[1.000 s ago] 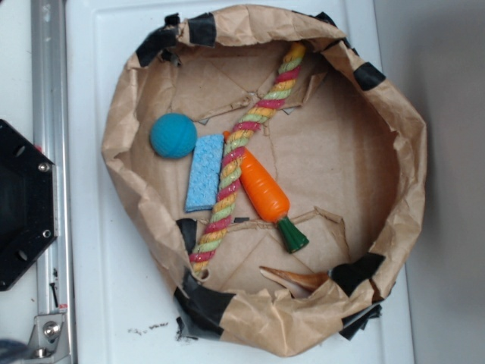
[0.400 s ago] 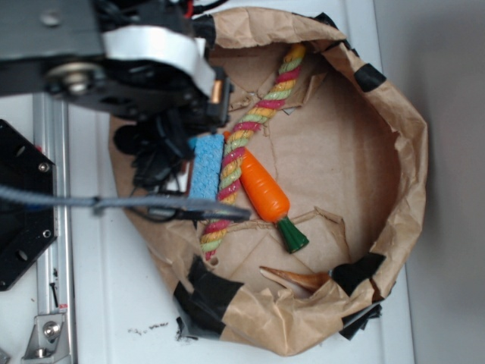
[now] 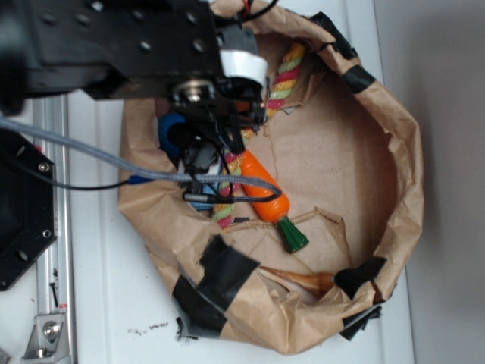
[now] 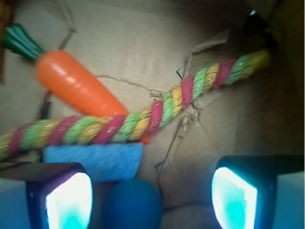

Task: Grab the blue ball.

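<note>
1. A paper bag [image 3: 394, 152] rolled down into a round nest sits on a white surface [image 3: 98, 303]; its crumpled rim, patched with black tape [image 3: 220, 277], walls in everything.
2. In the exterior view the right half of the nest floor is bare paper, while the left half is crowded under the black arm [image 3: 114, 38] and its cables.
3. The gripper [image 4: 152, 195] is spread wide: in the wrist view its two pads [image 4: 69, 200] stand well apart at the lower corners, and nothing is clamped between them.
4. The blue ball [image 4: 132, 204] lies between the pads, closer to the left-hand one in the wrist view, at the bottom edge of the frame. In the exterior view only a sliver of it [image 3: 170, 133] shows beside the arm, near the nest's left wall.
5. The ball looks dark teal-blue and round; it is blurred, so its surface detail cannot be made out.
6. Just past it lies a flat light-blue sponge [image 4: 95, 160], then a multicoloured rope [image 4: 143, 119], running diagonally, with an orange toy carrot [image 4: 76, 83] against its far side.
</note>
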Tool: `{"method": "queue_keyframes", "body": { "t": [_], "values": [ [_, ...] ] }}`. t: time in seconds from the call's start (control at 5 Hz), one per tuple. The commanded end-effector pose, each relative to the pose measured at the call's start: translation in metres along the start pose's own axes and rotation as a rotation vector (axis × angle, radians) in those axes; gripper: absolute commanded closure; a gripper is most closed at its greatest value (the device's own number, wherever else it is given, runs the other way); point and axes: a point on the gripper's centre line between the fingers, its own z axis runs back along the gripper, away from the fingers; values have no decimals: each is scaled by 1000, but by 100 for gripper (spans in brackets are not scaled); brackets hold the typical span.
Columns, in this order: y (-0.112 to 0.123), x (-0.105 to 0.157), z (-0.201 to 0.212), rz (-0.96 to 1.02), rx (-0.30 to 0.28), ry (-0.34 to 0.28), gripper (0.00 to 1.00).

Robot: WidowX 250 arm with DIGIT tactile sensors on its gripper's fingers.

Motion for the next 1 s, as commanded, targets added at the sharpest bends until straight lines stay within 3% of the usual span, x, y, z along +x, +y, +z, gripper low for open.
{"method": "queue_keyframes", "body": {
  "t": [0.0, 0.2, 0.4, 0.6, 0.8],
  "values": [
    [0, -15, -46, -80, -53, 55, 0],
    [-3, -24, -58, -86, -59, 65, 21],
    [2, -22, -50, 35, -56, 36, 100],
    [9, -8, -30, 52, 41, -55, 100],
    [2, 11, 4, 138, 41, -138, 100]
  ]
}}
